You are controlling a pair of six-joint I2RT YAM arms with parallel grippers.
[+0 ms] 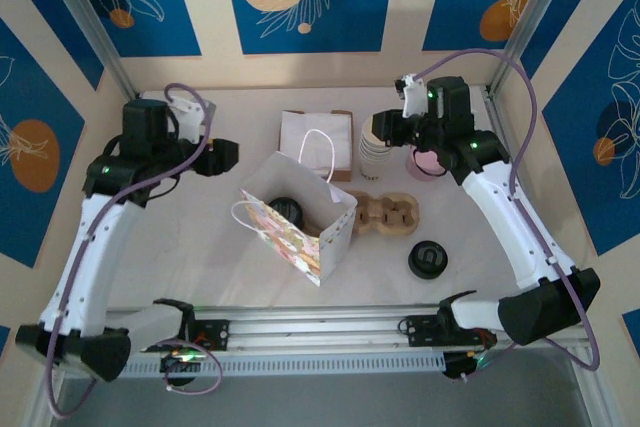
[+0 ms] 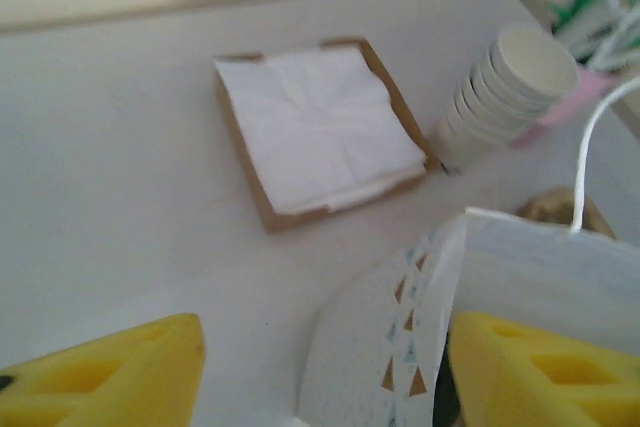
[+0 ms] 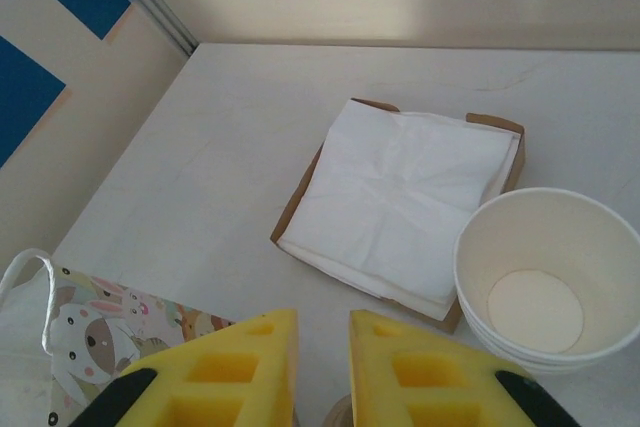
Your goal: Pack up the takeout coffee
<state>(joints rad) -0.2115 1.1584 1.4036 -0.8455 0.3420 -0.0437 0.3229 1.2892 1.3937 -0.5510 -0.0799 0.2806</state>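
The thin paper bag [image 1: 300, 242] is light and its soft rim stands to the right of the open, empty left gripper [image 1: 232, 155], so a careless move could pull it over and tip the coffee [image 1: 285, 209], the dark cup with smooth black lid that we believe stands inside. A similar black round thing [image 1: 428, 259] lies on the desk [image 1: 200, 247] beside, and the right gripper [image 3: 322, 352] hovers almost closed on nothing.

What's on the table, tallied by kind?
paper bag: 1
napkin tray: 1
stack of white cups: 1
brown pulp carrier: 1
black round lids: 2 (one inside the bag, one on the table)
pink object, kind unclear: 1
Total: 7
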